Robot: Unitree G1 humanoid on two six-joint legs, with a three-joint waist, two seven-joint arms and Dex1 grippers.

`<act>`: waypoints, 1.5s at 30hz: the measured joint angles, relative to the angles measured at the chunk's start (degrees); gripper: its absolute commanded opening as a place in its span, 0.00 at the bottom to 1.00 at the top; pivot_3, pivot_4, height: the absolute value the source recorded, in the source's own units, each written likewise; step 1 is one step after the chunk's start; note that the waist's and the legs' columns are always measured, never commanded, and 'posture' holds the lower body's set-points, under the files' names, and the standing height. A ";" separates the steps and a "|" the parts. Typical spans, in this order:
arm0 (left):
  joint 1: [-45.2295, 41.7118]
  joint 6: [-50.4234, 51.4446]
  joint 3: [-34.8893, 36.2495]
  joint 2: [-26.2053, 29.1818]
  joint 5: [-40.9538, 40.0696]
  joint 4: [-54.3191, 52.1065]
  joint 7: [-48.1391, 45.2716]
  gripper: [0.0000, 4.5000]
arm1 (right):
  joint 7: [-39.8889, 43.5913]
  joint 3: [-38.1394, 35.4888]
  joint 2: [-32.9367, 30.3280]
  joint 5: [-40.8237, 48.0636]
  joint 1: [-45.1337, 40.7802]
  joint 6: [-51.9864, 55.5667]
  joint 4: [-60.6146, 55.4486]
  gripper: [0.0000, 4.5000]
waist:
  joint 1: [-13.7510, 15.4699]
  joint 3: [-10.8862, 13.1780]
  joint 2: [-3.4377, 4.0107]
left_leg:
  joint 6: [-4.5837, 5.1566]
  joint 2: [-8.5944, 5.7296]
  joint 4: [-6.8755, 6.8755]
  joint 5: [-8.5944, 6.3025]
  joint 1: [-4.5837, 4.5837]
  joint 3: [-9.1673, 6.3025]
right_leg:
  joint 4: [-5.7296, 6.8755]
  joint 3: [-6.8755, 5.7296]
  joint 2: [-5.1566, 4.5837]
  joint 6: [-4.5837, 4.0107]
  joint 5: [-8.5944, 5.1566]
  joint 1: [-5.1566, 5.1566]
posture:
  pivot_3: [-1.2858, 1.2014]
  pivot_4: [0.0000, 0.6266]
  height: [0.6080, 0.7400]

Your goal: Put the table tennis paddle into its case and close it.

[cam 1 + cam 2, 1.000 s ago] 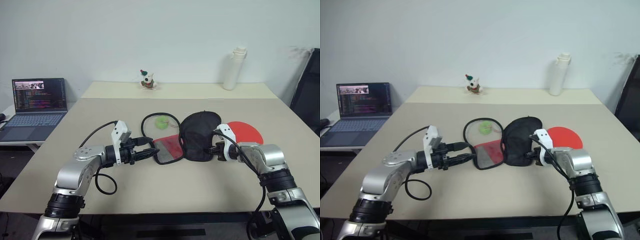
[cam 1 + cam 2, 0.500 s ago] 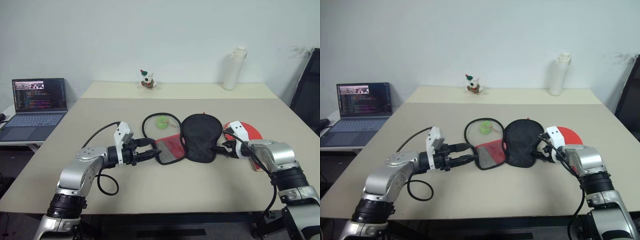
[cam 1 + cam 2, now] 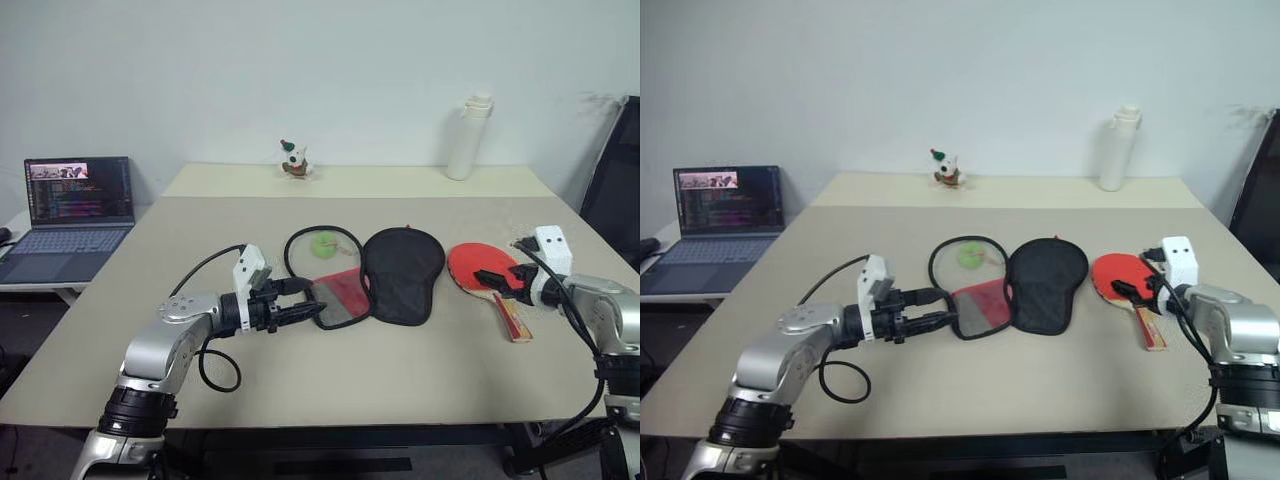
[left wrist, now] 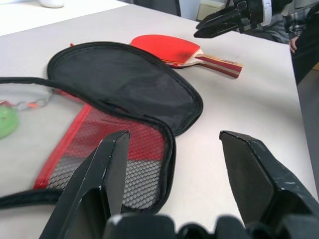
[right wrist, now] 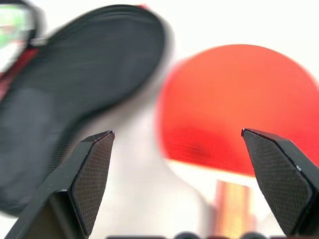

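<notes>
Laptop (image 3: 78,215) open on a side desk at far left, off the table (image 3: 300,370). Left gripper (image 3: 308,303) low over the table, fingers apart, tips at the near-left edge of the case (image 3: 375,275); nothing held, contact with the fabric cannot be judged. Case lies unzipped and spread flat at table centre: red panel with mesh pocket on its left half, black lining flap on its right half. No paddle inside it; a small green ball (image 3: 323,243) sits within the looped zip edge at the case's far-left part. Table tennis paddle (image 3: 487,270) lies flat on the table just right of the case, not touching it, red face up, wooden handle pointing toward the near edge. Right gripper (image 3: 505,281) hovers just over the paddle near the handle's junction, fingers spread wide, empty. At the far table edge: a small toy figure (image 3: 294,159) behind the case, a white bottle (image 3: 468,138) further right. Dark chair (image 3: 614,190) at far right.
</notes>
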 measured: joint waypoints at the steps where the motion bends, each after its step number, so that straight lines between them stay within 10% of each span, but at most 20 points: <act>1: -0.03 -0.08 0.00 0.00 0.00 0.00 -0.04 0.70 | -0.70 -0.16 0.00 -0.27 1.19 -0.01 -0.24 1.00 | -0.01 0.00 0.00 | 0.00 0.00 -0.01 0.00 0.00 -0.01 | 0.00 -0.01 0.01 0.00 0.00 0.00 | 0.52 0.24 1.00; 22: -0.76 -1.08 -1.06 -0.46 0.25 0.18 -0.11 0.70 | -4.78 1.36 4.06 -1.91 3.88 -3.02 5.85 1.00 | -0.33 0.03 0.06 | 0.00 -0.01 0.01 0.00 0.01 0.02 | 0.00 0.04 0.02 0.03 0.00 0.02 | 0.52 0.24 1.00; 33: -0.68 -1.08 -1.07 -0.44 0.25 0.16 0.00 0.70 | -8.96 0.98 5.93 -3.77 3.03 -6.95 8.68 0.25 | -0.49 0.03 0.05 | 0.00 0.00 0.06 0.00 0.07 0.03 | 0.01 0.05 0.03 0.05 0.02 0.09 | 0.52 0.24 1.00; 45: -0.60 -1.08 -1.08 -0.40 0.40 0.16 0.00 0.70 | -13.93 -3.60 6.55 -2.99 -1.78 -6.80 11.14 0.24 | -0.50 0.15 0.25 | 0.01 -0.05 0.01 0.00 -0.01 0.14 | 0.00 0.19 0.00 0.11 0.07 -0.04 | 0.52 0.24 1.00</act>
